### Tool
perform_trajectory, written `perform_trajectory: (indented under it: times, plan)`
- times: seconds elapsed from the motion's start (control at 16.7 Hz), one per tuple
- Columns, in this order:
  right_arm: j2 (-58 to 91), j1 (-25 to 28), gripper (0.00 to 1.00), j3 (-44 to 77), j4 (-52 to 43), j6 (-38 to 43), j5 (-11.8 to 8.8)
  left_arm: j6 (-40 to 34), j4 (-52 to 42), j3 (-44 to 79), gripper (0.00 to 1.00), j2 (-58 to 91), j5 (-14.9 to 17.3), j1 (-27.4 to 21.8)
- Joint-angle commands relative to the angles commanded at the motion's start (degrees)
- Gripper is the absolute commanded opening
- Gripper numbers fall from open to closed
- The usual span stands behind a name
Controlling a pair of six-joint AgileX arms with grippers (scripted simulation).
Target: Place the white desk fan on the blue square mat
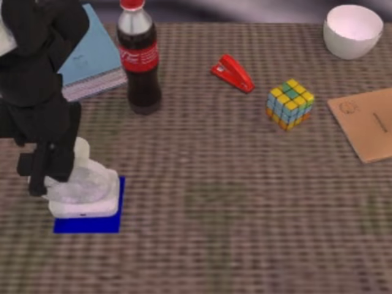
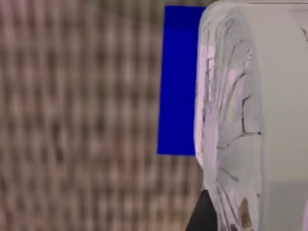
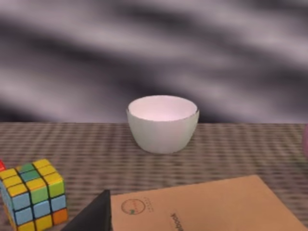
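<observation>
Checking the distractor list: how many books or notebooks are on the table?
2. A light-blue book lies at the far left behind the cola bottle; a brown notebook lies at the right edge, near the white bowl. No others visible.

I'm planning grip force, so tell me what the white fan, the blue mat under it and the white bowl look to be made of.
The white desk fan looks like smooth, slightly glossy plastic, its grille semi-translucent in the left wrist view. The blue square mat is flat, thin and uniformly matte, possibly foam or sheet plastic; it cannot be told. The white bowl has a smooth, thin rim with soft sheen, suggesting ceramic or plastic.
</observation>
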Motion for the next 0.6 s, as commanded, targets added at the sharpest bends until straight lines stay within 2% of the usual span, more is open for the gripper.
perform_trajectory:
  times: [0.3, 0.6]
  plan:
    - [0.00, 0.00, 1.00, 0.00, 0.00, 0.00, 0.00, 0.00, 0.00, 0.00, 0.98, 0.00, 0.00, 0.00]
    - [0.00, 0.00, 1.00, 0.00, 0.00, 0.00, 0.00, 0.00, 0.00, 0.00, 1.00, 0.00, 0.00, 0.00]
